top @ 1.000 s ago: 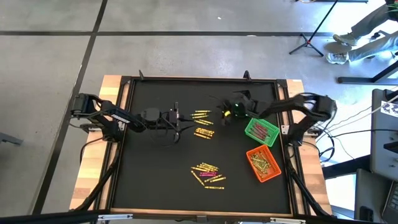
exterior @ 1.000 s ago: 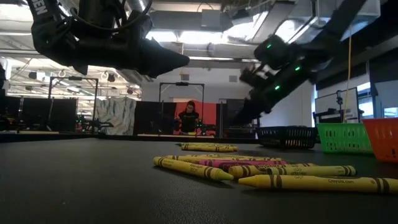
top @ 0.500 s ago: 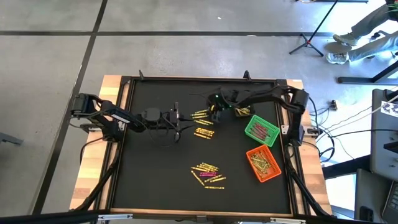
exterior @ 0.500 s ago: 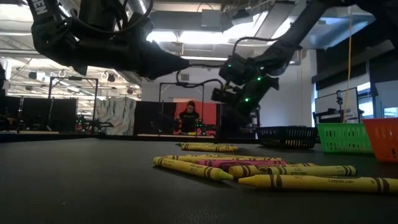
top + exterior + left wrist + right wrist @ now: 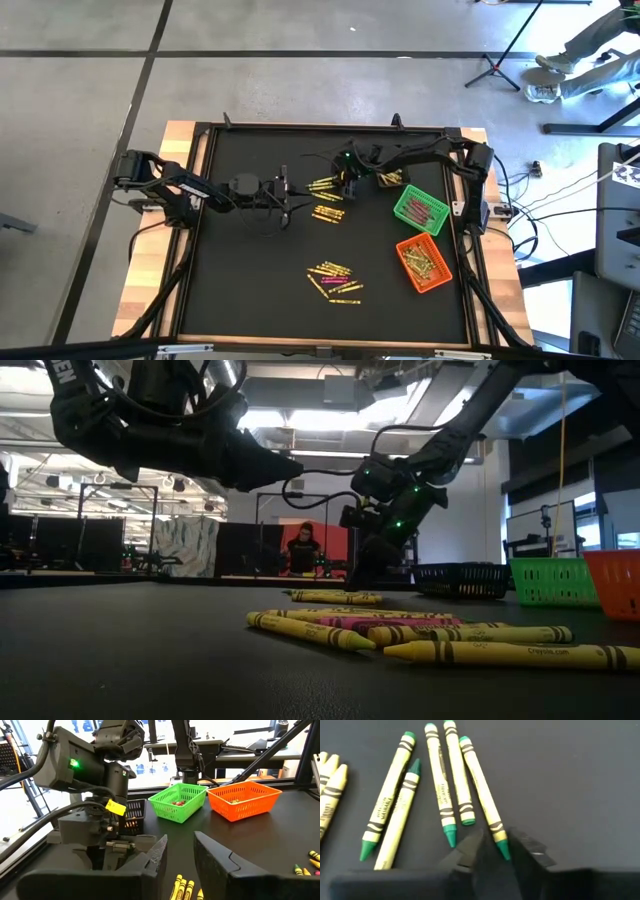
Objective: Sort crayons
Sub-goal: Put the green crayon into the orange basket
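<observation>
Fingers of the right gripper (image 5: 494, 851) stand a little apart, straddling the green tip of one crayon (image 5: 484, 797) that lies on the black counter (image 5: 250, 270); they look just short of clamping it. That crayon is the outermost of five yellow-wrapped, green-tipped sticks fanned side by side. From above, the right gripper (image 5: 347, 180) is down at the upper cluster of crayons (image 5: 323, 186), near the counter's far middle. The left gripper (image 5: 284, 192) hangs just beside that cluster, its fingers (image 5: 217, 857) parted with nothing between them and a few yellow crayons (image 5: 183, 888) below. A second small group (image 5: 328, 213) lies just nearer, and a third pile (image 5: 334, 279), yellow with some pink, lies well apart toward the near edge. The green bin (image 5: 420, 211) and orange bin (image 5: 424, 264), both holding crayons, sit at the right side.
</observation>
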Controlling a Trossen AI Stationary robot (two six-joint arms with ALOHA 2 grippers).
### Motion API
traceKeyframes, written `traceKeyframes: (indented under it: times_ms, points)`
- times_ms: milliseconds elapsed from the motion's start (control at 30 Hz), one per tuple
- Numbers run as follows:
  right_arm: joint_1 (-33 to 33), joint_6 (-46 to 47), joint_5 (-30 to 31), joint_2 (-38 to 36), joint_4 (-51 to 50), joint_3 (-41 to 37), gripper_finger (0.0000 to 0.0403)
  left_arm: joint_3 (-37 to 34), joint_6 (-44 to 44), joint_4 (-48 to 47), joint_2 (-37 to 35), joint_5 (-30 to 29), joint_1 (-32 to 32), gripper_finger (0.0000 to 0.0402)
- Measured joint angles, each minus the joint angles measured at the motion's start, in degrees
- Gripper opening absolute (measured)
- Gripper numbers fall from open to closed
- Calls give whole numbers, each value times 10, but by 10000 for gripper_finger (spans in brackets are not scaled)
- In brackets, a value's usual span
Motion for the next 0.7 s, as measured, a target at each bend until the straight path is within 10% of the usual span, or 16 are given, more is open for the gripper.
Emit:
traceKeyframes:
  times_ms: [200,700]
  points:
    - [0,-1,8,0,-4,0,11,0,0,0,0,0,0,79]
    - [41,38,110,-119,-143,-6,11,0,-7,-12,0,0,0,79]
